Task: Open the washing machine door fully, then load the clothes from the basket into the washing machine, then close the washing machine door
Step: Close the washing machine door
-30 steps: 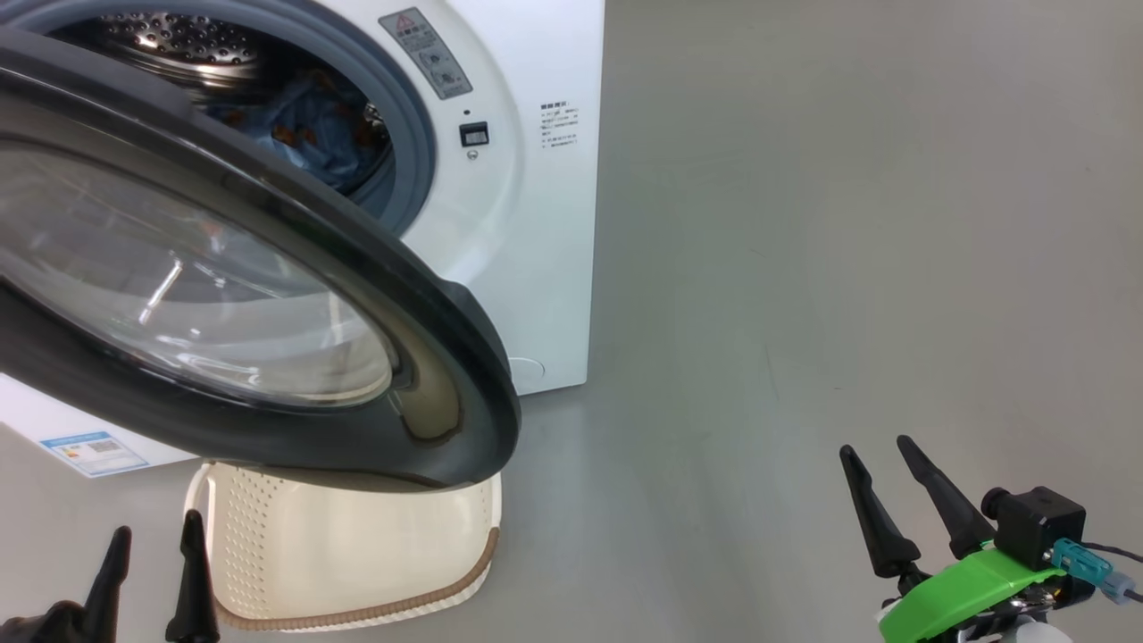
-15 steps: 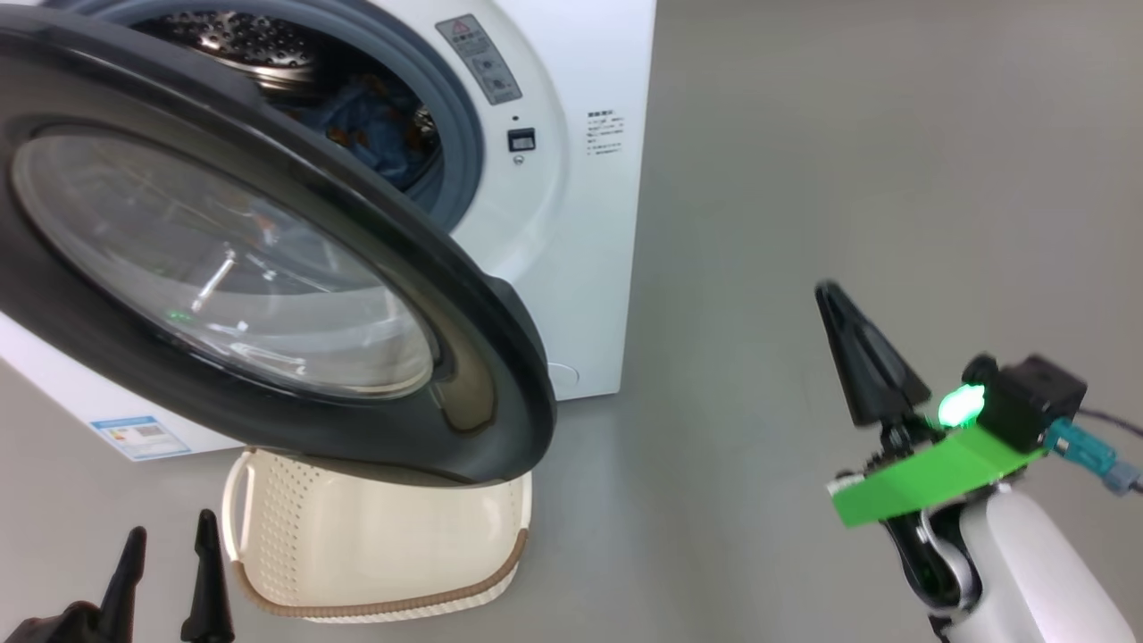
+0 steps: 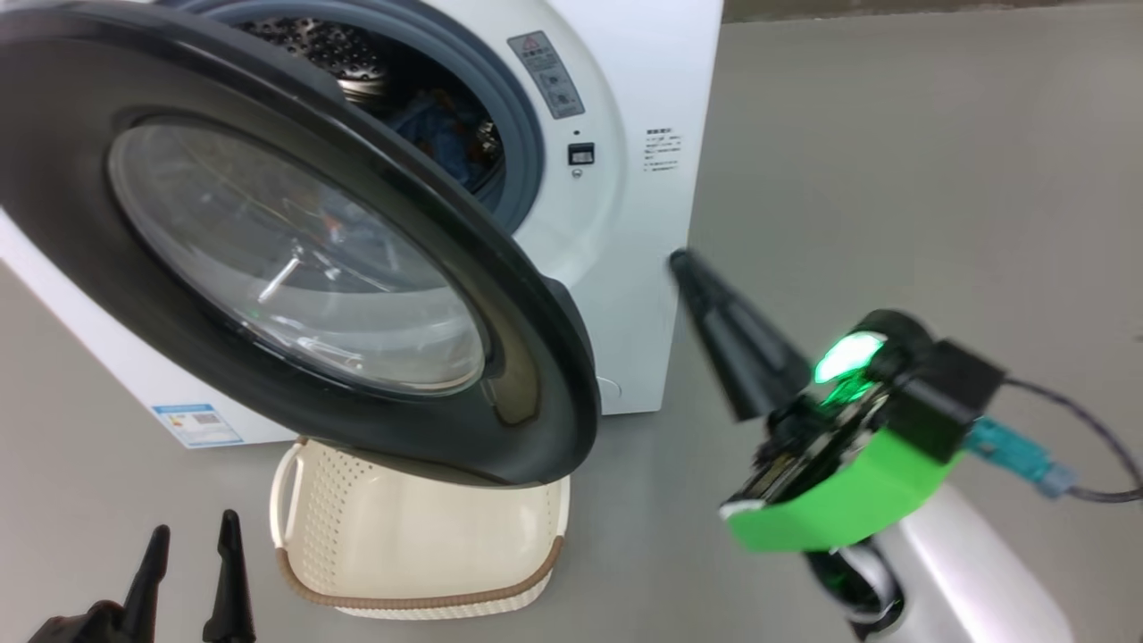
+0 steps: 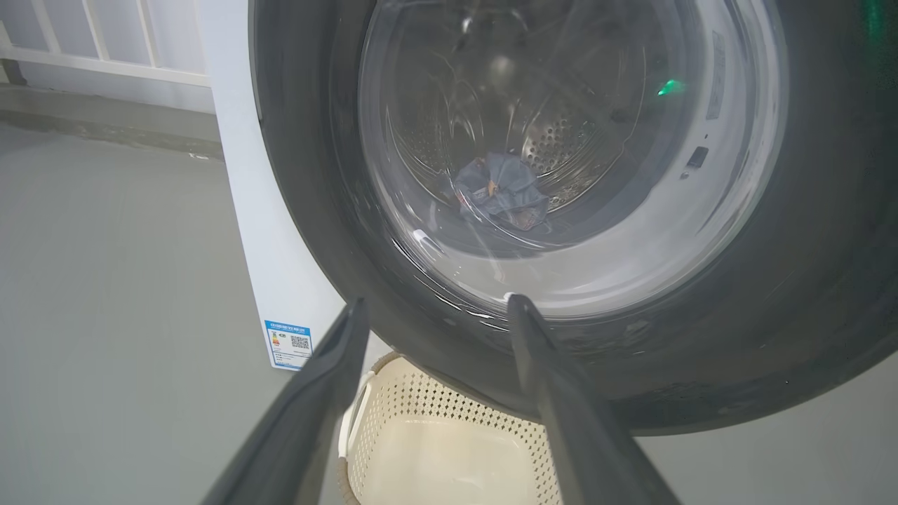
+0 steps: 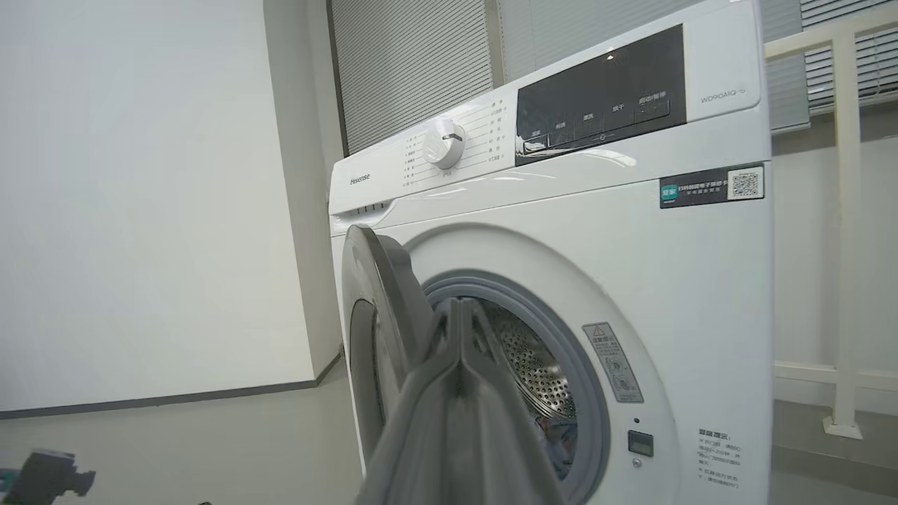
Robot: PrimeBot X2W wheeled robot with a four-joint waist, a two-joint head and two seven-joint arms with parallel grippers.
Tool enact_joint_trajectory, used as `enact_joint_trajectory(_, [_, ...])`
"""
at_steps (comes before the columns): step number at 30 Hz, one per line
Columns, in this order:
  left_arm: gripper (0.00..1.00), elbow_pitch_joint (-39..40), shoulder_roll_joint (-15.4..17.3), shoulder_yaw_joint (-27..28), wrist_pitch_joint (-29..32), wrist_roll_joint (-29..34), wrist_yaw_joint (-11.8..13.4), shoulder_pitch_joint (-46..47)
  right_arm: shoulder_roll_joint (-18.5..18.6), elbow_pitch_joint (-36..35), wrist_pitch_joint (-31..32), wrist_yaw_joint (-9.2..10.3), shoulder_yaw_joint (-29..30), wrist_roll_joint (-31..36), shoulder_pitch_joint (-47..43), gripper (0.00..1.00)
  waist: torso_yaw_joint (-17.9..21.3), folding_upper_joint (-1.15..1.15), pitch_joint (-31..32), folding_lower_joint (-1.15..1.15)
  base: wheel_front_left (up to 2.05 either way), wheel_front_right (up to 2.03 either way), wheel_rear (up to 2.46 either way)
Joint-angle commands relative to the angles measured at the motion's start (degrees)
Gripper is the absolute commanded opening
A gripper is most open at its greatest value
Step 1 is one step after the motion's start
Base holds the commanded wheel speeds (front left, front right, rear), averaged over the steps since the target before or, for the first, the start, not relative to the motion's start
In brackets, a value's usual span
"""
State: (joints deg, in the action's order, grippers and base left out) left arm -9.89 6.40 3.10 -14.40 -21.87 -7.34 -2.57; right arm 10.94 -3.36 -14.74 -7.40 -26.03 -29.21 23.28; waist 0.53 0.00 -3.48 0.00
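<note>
Grey floor [image 3: 893, 179]; lower left, the left gripper [image 3: 196, 522] gapes empty below the black-rimmed round glass door [image 3: 536, 357], right gripper [image 3: 683, 263] pinched together, empty.

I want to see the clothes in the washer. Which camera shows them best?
The left wrist view: the clothes show whole through the glass of the door. The head view catches a blue patch past the door rim; the right wrist view, just a sliver low in the drum.
</note>
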Motion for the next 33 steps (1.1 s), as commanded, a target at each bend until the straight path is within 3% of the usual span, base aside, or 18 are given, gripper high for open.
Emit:
enact_joint_trajectory(1, [1.00,1.6,0.7,1.7,-0.6,0.9,-0.1,0.3,-0.7,-1.2,-0.3,-0.09,-2.1,-0.9,1.0,0.00,-0.7,0.00,0.2,0.00,0.00,0.00,0.00])
enact_joint_trajectory(16, [1.00,1.0,-0.2,-0.6,-0.6,0.5,-0.1,2.4,-1.0,11.2,-0.3,-0.09,-15.0,-3.5,1.2,0.00,-5.0,0.00,-3.2,0.00,0.00,0.00,0.00])
enact_joint_trajectory(24, [1.00,0.4,-0.4,-1.9,-0.6,0.1,-0.1,4.6,-1.2,19.5,-0.3,-0.09,-16.7,-4.8,3.3,0.00,-6.7,0.00,-5.7,0.00,0.00,0.00,0.00])
enact_joint_trajectory(33, [1.00,0.1,-0.4,-2.4,-0.6,0.0,-0.1,6.2,-1.8,24.2,-0.3,-0.09,-15.4,-4.6,6.0,0.00,-7.4,0.00,-7.4,0.00,0.00,0.00,0.00])
